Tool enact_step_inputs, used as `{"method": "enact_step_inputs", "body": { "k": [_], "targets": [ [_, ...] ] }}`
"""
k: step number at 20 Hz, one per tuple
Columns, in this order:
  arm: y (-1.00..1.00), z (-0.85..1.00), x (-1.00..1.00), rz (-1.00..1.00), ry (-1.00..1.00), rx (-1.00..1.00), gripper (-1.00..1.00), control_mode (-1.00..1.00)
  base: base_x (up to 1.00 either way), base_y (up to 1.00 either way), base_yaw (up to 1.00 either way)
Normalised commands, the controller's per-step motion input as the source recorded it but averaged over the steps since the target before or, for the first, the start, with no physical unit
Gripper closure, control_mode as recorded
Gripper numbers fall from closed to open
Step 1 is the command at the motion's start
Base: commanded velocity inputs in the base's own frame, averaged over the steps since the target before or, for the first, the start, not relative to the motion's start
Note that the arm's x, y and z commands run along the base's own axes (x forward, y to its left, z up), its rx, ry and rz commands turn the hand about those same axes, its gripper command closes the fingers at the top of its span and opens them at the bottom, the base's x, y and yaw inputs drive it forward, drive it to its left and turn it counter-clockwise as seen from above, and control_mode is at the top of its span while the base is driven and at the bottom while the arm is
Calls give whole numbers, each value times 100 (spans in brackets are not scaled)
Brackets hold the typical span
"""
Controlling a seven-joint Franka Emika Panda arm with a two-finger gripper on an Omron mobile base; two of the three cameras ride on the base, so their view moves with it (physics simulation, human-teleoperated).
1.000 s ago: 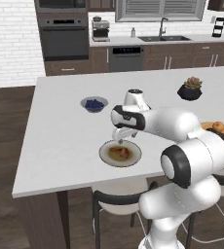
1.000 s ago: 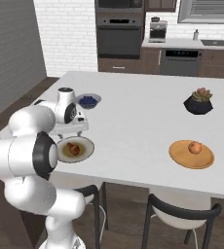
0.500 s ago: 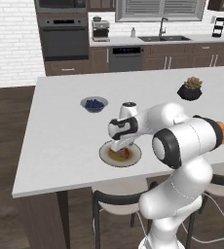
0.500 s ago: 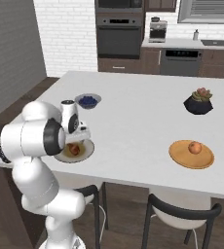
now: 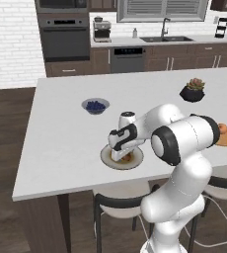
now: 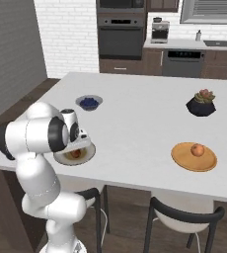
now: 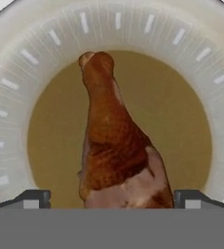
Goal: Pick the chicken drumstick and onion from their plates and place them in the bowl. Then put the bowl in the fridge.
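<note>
1. The gripper [image 7: 112, 199] hangs low over the cream-rimmed plate [image 7: 16, 63] near the front edge of the white tabletop [image 5: 66, 128], its two dark fingertips [image 7: 33, 198] set wide apart, one on each side of the chicken drumstick [image 7: 115, 141], neither touching the meat.

2. The drumstick lies flat on the plate's olive-brown centre, narrow bone end pointing away from the hand camera, thick meaty end nearest the fingertips.

3. By its look the piece is light and stiff, with a lumpy, glazed skin that may prove slick; its taper means a pinch near the thin end could squeeze it out of the jaws.

4. The likeliest hold is across the broad lower half, where the flanks run closest to parallel and the open jaws already bracket it.

5. The plate is shallow, so the tips can probably reach down beside the meat, though they risk scraping or shifting the dish.

6. The onion [image 6: 198, 148] waits on the wooden plate [image 6: 182, 159] well to the right, near the potted succulent [image 6: 201, 102].
</note>
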Motion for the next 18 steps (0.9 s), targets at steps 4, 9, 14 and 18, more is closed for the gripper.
{"method": "enact_step_inputs", "body": {
  "k": [4,9,14,18],
  "targets": [
    [0,-18,6,3,0,0,-100,-100,0,0,0],
    [0,-10,3,2,0,0,100,-100,0,0,0],
    [0,0,0,0,0,0,100,-100,0,0,0],
    [-1,12,-3,0,0,0,100,-100,0,0,0]
  ]
}}
